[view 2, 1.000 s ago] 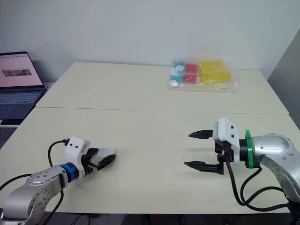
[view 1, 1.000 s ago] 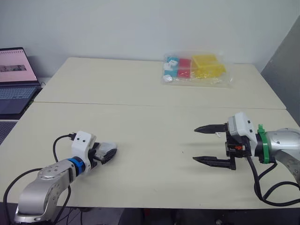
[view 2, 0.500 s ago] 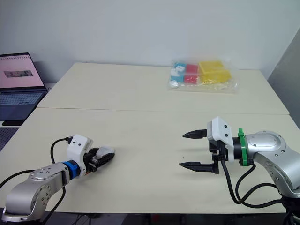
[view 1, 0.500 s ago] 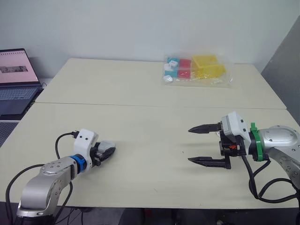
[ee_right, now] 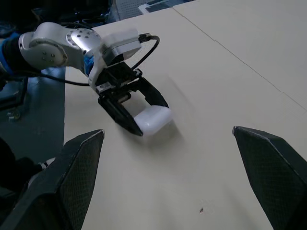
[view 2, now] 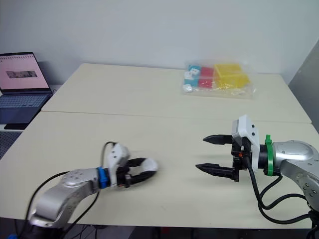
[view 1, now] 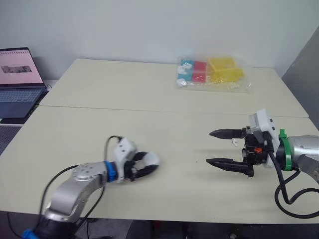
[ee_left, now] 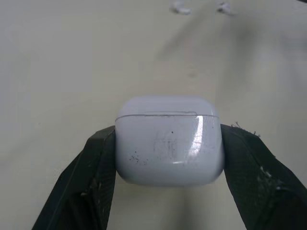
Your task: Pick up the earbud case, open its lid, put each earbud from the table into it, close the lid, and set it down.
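earbud case (ee_left: 169, 141): at table's (view 1: 164, 124) 7 o'clock, lid (ee_left: 165, 106) shut | left hand (view 2: 142, 169): pinches its sides | right hand (view 1: 209, 147): wide open, empty | likely light, hard, slippery; hold below lid line

Two cream tables stand end to end before me, the near table (view 1: 169, 139) meeting the far table (view 1: 124, 82) at a straight seam. A plain pale wall (view 1: 149, 25) rises behind. An open laptop (view 1: 17, 82) sits off to my left, a grey panel (view 1: 305, 69) at my right.
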Controlling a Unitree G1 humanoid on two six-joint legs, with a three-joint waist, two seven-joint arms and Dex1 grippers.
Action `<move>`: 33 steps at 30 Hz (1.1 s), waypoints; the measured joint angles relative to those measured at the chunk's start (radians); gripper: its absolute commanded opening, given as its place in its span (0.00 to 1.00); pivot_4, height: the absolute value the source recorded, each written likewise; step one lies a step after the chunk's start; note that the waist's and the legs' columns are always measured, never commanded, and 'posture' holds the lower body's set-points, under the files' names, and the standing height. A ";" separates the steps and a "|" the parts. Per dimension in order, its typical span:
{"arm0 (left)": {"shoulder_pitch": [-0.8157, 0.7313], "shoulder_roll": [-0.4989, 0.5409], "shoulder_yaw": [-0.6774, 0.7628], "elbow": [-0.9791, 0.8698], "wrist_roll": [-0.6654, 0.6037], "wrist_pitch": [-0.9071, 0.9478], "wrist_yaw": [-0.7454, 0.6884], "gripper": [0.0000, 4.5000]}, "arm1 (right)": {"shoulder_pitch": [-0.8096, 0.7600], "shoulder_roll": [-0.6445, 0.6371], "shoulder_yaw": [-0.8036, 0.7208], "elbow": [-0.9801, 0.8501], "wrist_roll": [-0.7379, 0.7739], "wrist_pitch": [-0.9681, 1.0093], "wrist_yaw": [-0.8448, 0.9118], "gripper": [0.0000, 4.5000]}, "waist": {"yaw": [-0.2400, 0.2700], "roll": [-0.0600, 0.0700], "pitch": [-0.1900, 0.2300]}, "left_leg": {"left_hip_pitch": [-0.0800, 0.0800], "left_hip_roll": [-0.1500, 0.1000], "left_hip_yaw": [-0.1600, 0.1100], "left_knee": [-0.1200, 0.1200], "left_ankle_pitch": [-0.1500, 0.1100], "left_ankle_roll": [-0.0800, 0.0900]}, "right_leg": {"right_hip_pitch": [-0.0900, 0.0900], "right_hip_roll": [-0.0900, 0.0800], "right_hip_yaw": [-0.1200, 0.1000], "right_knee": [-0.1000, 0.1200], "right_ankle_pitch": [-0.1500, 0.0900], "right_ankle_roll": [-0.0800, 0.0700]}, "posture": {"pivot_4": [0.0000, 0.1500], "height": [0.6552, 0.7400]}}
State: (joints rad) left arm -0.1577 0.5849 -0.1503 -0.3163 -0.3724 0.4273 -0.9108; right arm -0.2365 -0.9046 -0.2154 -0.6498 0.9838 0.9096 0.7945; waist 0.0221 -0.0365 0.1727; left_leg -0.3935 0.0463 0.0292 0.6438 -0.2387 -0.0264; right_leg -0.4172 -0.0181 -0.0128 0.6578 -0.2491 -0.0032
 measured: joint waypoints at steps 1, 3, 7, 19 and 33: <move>-0.046 -0.024 -0.027 0.045 0.041 -0.088 -0.017 0.62 | 0.001 -0.002 -0.002 -0.005 0.031 0.043 -0.053 1.00 | 0.000 0.000 0.000 | -0.001 -0.001 0.000 0.000 0.000 0.000 | -0.001 0.000 0.000 0.001 0.001 0.002 | 1.00 1.00; -0.127 -0.074 -0.064 0.121 0.103 -0.238 -0.035 0.62 | 0.002 -0.003 -0.002 -0.009 0.117 0.125 -0.154 1.00 | 0.001 0.000 0.000 | -0.005 -0.001 0.000 0.002 0.000 0.000 | -0.004 0.003 0.000 0.001 0.003 0.004 | 1.00 1.00; -0.219 -0.112 -0.114 0.254 0.200 -0.529 -0.076 0.62 | -0.005 0.005 0.003 0.016 0.376 0.212 -0.359 1.00 | -0.005 0.000 0.000 | -0.005 -0.001 0.001 0.001 0.000 0.001 | -0.004 0.008 0.001 0.000 0.004 0.004 | 1.00 1.00; -0.242 -0.174 -0.135 0.363 0.234 -0.868 -0.126 0.62 | -0.097 0.054 0.205 0.155 0.674 0.215 -0.706 1.00 | -0.008 0.000 0.000 | -0.006 0.000 0.000 0.002 -0.001 0.001 | -0.004 0.013 0.002 0.000 0.004 0.005 | 1.00 1.00; -0.231 -0.171 -0.136 0.326 0.221 -0.849 -0.128 0.62 | -0.118 0.146 0.252 0.225 0.630 0.204 -0.706 0.91 | -0.020 0.000 0.000 | -0.005 0.001 0.000 0.002 -0.001 0.001 | -0.004 0.014 0.001 0.001 0.004 0.005 | 1.00 1.00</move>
State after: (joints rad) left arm -0.3892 0.4144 -0.2859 0.0101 -0.1514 -0.4219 -1.0388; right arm -0.3540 -0.7585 0.0368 -0.4243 1.6137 1.1134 0.0888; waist 0.0021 -0.0367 0.1728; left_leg -0.3989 0.0472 0.0293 0.6455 -0.2392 -0.0250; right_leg -0.4216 -0.0043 -0.0114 0.6583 -0.2449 0.0021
